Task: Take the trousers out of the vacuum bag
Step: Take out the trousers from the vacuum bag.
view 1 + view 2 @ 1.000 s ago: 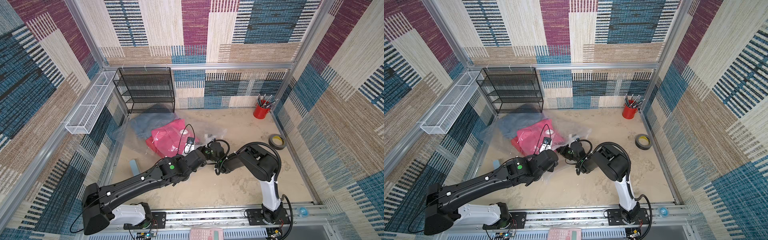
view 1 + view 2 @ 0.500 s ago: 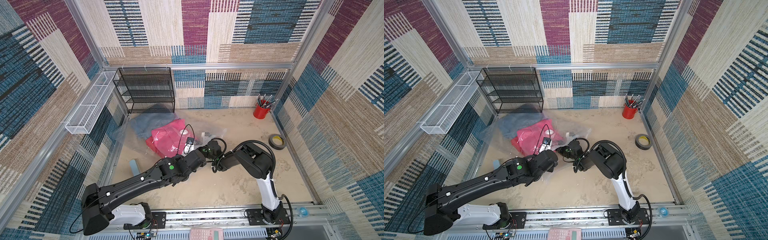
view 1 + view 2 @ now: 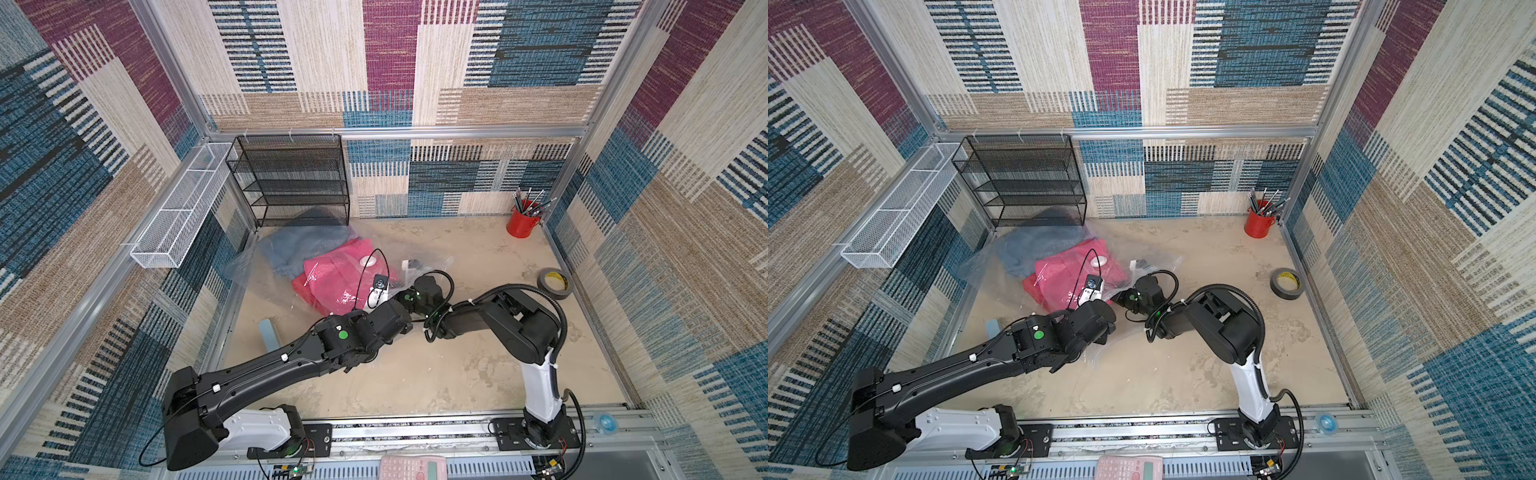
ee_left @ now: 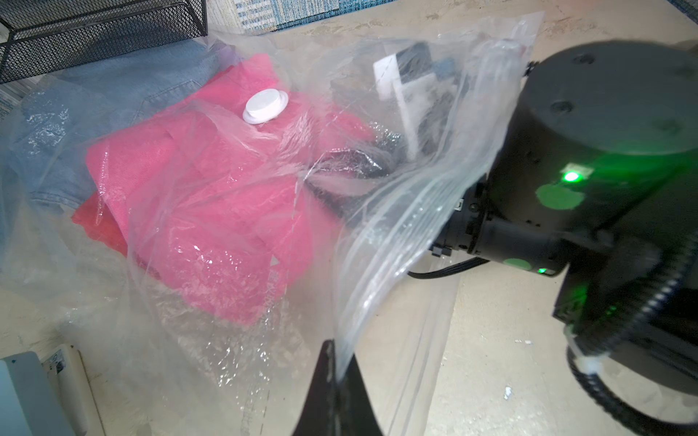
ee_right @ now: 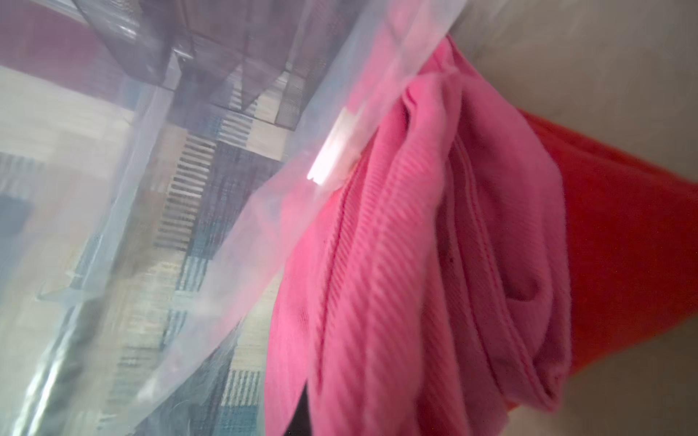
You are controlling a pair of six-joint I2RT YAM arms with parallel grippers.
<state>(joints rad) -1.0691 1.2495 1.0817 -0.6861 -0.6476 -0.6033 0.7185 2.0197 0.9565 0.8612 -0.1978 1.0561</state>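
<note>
Left wrist view shows our left gripper [image 4: 334, 381] pinching the mouth edge of the crinkly see-through plastic vacuum bag [image 4: 396, 211], lifted, we judge, to admit our right gripper [image 4: 340, 170]. That gripper sits inside with the pink cloth trousers [image 4: 211, 196] just ahead, though we cannot tell how its jaws stand. Beneath both grippers lies beige tabletop [image 3: 457, 353], with a black wire-mesh rack [image 3: 291, 183] beyond them and patterned woven walls [image 3: 415, 62] around.
</note>
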